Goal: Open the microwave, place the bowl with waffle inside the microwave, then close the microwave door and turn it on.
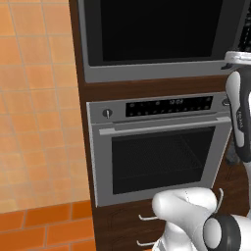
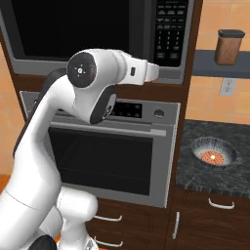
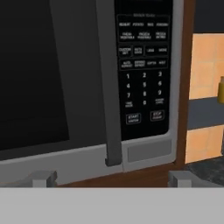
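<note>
Hand view: open hand (image 3: 112,178) faces shut black-glass microwave door (image 3: 39,78); right base view: grey bowl with waffle (image 2: 213,152) on dark table (image 2: 195,176), steel oven (image 2: 112,156) below.

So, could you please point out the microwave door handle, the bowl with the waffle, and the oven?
microwave door handle (image 3: 109,87), hand view, middle of the dark vertical bar.
bowl with the waffle (image 2: 213,152), right base view, grey rim on the counter.
oven (image 1: 162,157), left base view, dark door glass.

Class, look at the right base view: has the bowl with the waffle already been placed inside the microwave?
No. The bowl with the waffle sits on the dark counter to the right of the oven, and the microwave door is shut.
</note>
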